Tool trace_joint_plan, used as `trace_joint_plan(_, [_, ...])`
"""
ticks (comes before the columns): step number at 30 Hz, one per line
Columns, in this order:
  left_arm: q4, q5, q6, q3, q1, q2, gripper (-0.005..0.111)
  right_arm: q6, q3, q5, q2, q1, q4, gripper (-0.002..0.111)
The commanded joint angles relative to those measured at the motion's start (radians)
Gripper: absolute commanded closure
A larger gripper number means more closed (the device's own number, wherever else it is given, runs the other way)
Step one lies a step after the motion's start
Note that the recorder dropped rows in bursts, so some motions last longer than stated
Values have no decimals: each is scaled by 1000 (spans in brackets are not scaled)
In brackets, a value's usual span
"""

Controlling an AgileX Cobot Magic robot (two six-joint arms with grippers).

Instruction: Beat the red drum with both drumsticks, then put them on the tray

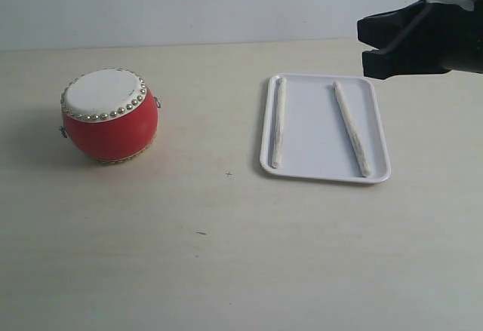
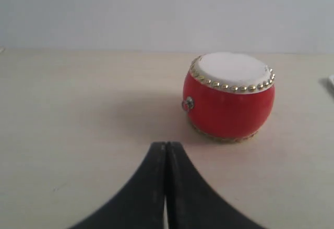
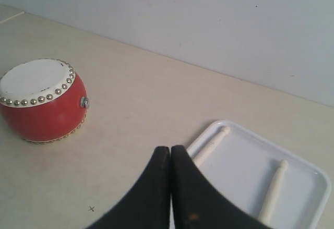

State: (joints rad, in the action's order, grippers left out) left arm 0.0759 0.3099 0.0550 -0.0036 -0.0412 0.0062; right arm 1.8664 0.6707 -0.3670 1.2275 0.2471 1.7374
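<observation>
Two drumsticks (image 1: 280,112) flat inside the tray (image 1: 311,139), well apart, one along each long side. Tray on the counter (image 1: 226,255), toward the right of the exterior view. Red drum (image 1: 109,116) upright on the left, skin up, well apart from the tray.

Long axes running from the tray's near rim to its far rim. Left-hand drumstick (image 1: 279,131) almost parallel to the rim beside it. Right-hand drumstick (image 1: 352,129) slanted, its near end drifting out toward the tray's right corner. Going by the right wrist view, rounded heads at the far ends, toward the wall (image 1: 189,3), with butts at the near rim.

Right pincer (image 1: 364,50) raised clear of the counter on the tray's side, tips pressed together, nothing between them. Left pincer (image 2: 166,146) out of the exterior view, likewise closed tight and empty, facing the drum with only a sliver of tray at the edge of its view.

Closer arm for both drumsticks, by the look of it: the right. For the left, probably a reach across toward the tray.

Either way, would need jaws spread first, turned crosswise to a drumstick's length, then lowered over mid-shaft. Not readable from here whether the beating is finished or yet to begin.
</observation>
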Motion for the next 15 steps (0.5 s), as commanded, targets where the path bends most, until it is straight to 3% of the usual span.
trace_joint_plan(1, [-143,44,-175,4,3,-6,107,7,-6,0,-4,-3,7,108])
trace_joint_plan(15, [-143,44,-167,4,3,-6,107,7,-6,0,-4,-3,7,108])
